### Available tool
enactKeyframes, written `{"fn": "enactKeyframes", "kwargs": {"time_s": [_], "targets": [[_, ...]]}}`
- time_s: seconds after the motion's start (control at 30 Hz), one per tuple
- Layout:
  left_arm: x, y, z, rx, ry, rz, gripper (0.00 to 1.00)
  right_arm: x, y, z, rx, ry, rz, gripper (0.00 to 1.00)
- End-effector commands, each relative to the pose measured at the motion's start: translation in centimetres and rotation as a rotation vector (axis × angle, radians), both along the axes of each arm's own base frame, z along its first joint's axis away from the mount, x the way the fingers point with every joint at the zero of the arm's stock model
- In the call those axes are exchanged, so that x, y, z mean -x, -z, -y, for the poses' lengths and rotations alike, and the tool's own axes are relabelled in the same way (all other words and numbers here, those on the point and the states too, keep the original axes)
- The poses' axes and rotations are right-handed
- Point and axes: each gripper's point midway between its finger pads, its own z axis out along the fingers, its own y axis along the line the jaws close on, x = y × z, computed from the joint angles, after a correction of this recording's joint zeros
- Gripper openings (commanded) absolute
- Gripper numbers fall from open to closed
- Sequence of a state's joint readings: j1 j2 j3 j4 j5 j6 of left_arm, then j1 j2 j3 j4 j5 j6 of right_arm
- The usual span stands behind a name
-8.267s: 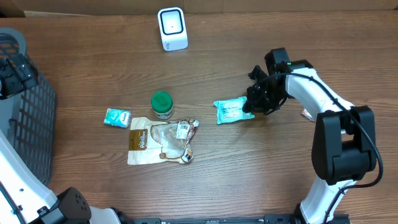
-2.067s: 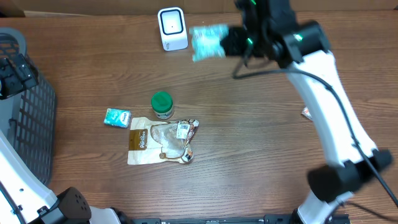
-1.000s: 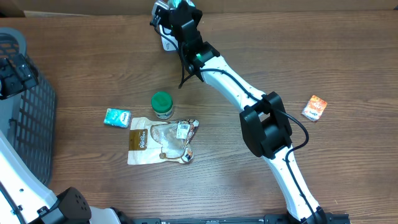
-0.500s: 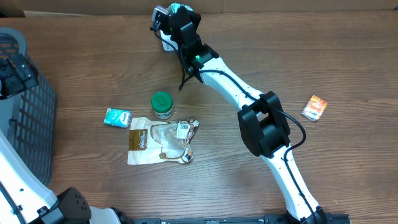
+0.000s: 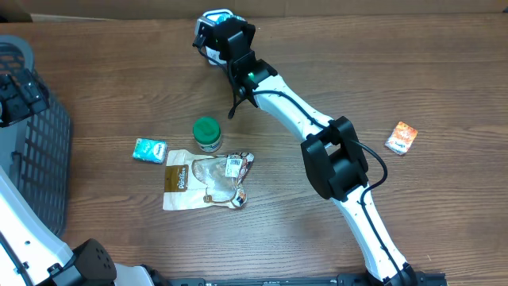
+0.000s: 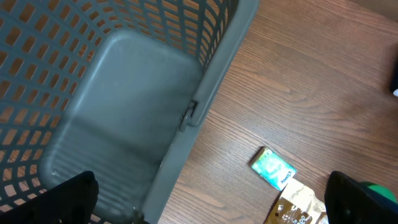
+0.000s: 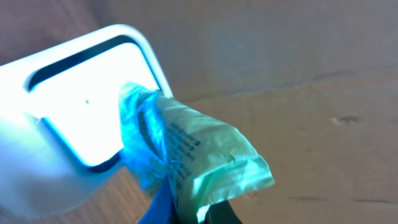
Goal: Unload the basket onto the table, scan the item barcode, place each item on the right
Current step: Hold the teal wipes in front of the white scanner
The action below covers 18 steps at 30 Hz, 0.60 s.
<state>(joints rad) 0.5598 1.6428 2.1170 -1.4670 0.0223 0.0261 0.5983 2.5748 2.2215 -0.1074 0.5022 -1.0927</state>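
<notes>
Reaching across the surface in the overhead view, the right arm stretches to the far edge, where its wrist covers most of the white scanner. A green-lidded jar, a small teal sachet, a brown pouch and an orange packet lie well apart from it. The left wrist view shows the left jaws spread wide and holding nothing above the grey basket, with the sachet on the wood beyond its rim. In the right wrist view the right jaws are clamped on a pale green packet, its upper end right in front of the scanner's lit window; whether they touch I cannot tell.
</notes>
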Motion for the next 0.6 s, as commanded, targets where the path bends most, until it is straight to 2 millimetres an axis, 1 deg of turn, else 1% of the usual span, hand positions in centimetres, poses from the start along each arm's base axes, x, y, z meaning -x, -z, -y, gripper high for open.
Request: {"fn": "enactKeyframes", "kwargs": {"time_s": [0.0, 0.07, 0.1, 0.17, 0.23, 0.27, 0.33, 0.43, 0.57], "targets": [[-0.1, -0.2, -0.2, -0.012, 0.007, 0.003, 1.0, 0.6, 1.3, -0.8, 0.034, -0.021, -0.033, 0.04], [-0.1, -0.2, -0.2, -0.012, 0.007, 0.003, 1.0, 0.4, 1.0, -0.7, 0.037, -0.013, -0.017, 0.04], [-0.1, -0.2, -0.2, -0.013, 0.007, 0.003, 1.0, 0.1, 0.3, -0.6, 0.039, 0.001, 0.013, 0.04], [-0.1, -0.2, -0.2, -0.012, 0.007, 0.003, 1.0, -0.5, -2.0, -0.1, 0.034, 0.048, 0.107, 0.04], [-0.1, -0.2, -0.2, -0.013, 0.008, 0.003, 1.0, -0.9, -4.6, 0.0, 0.022, 0.072, 0.207, 0.04], [-0.1, -0.2, -0.2, -0.013, 0.007, 0.003, 0.99, -1.0, -6.1, -0.1, 0.015, 0.075, 0.257, 0.04], [-0.1, -0.2, -0.2, -0.012, 0.007, 0.003, 1.0, -0.9, -8.2, -0.4, 0.008, 0.067, 0.32, 0.04], [-0.1, -0.2, -0.2, -0.012, 0.007, 0.003, 0.99, -0.3, -9.9, -0.8, -0.007, 0.063, 0.347, 0.04], [-0.1, -0.2, -0.2, -0.013, 0.007, 0.003, 0.99, 0.0, -11.2, -0.3, -0.009, 0.097, 0.358, 0.04]]}}
